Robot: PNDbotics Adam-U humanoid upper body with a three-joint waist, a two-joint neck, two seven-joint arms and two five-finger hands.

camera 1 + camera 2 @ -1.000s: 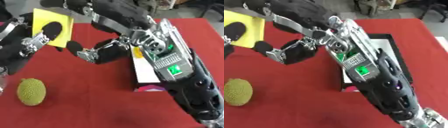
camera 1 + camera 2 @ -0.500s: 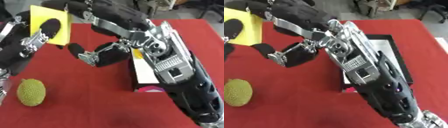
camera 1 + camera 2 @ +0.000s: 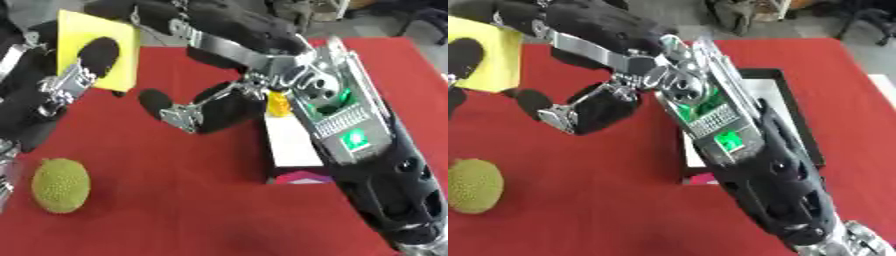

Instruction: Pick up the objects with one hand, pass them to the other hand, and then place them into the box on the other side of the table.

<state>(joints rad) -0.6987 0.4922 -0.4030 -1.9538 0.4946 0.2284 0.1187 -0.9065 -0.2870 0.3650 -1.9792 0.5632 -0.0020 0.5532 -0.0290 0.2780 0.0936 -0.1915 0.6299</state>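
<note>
Red cloth (image 3: 192,200) covers our table, and beyond its far edge we see grey floor and dark, blurred shapes we cannot make out. On the right side lies a black-rimmed box (image 3: 794,117) with a white inside, mostly hidden under our right arm; a small yellow thing (image 3: 278,104) shows at its far left corner in the left eye view. A bumpy green, round fruit (image 3: 60,185) sits on the cloth near the lower left, well apart from the box.

Our left hand (image 3: 52,95) is raised at the upper left, its fingers curled round a thick yellow block (image 3: 118,60), a dark fingertip pressed across the block's face. Our right hand (image 3: 214,107) reaches across the middle, just beside the block's lower edge, its fingers and thumb spread and holding nothing.
</note>
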